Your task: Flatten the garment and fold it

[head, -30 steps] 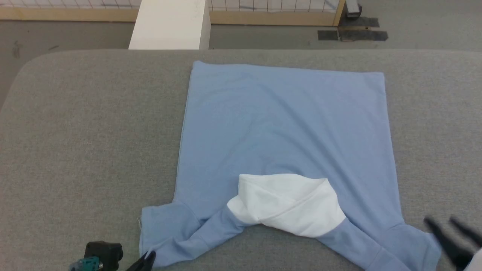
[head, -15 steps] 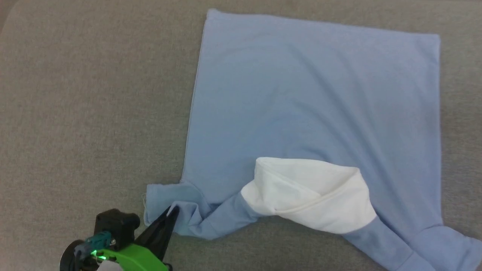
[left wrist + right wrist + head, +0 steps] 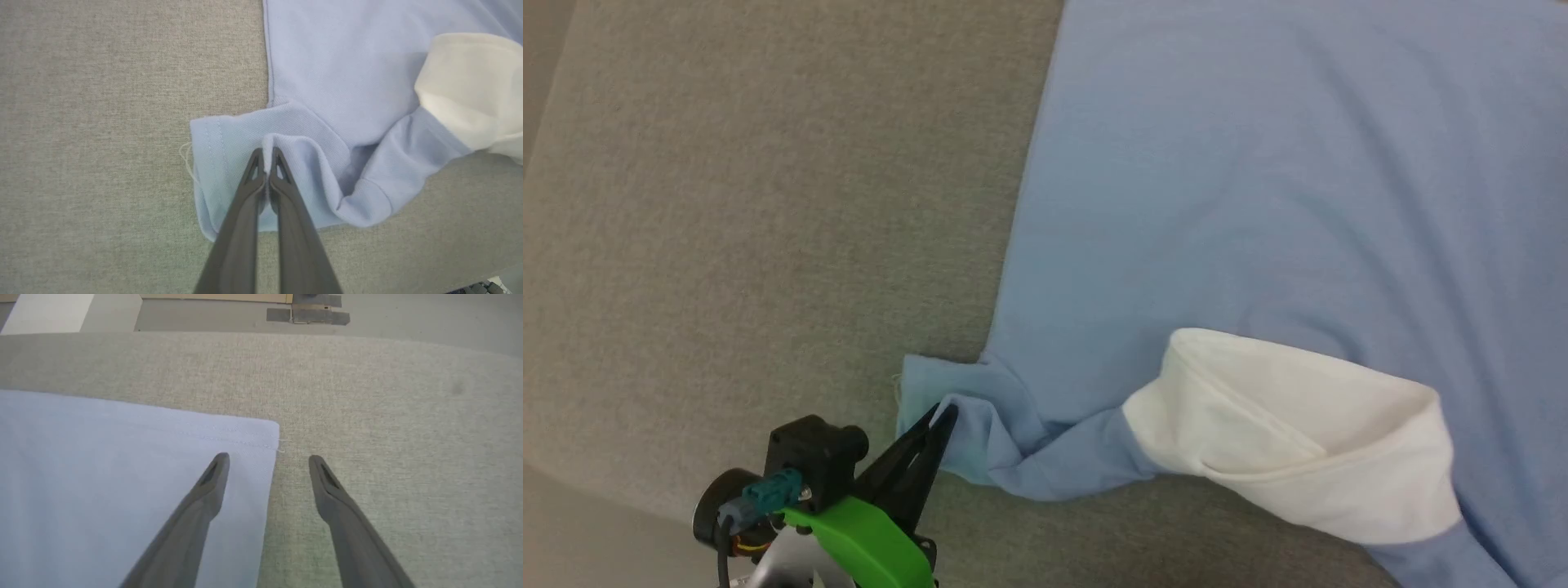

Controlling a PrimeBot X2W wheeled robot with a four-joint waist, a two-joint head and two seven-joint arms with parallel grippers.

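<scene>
Since a second ago my head camera has dipped closer, and my left gripper (image 3: 267,153), then just at the sleeve (image 3: 220,163) edge, now stands closed on a raised fold of that sleeve. The shirt (image 3: 1258,204) lies spread on the grey table (image 3: 727,245), its white collar (image 3: 1298,441) bunched nearest me. My right gripper (image 3: 269,458) hangs wide open and empty astride the shirt's right edge by the hem corner (image 3: 273,430), with bare table left of the sleeve and beyond the hem.
</scene>
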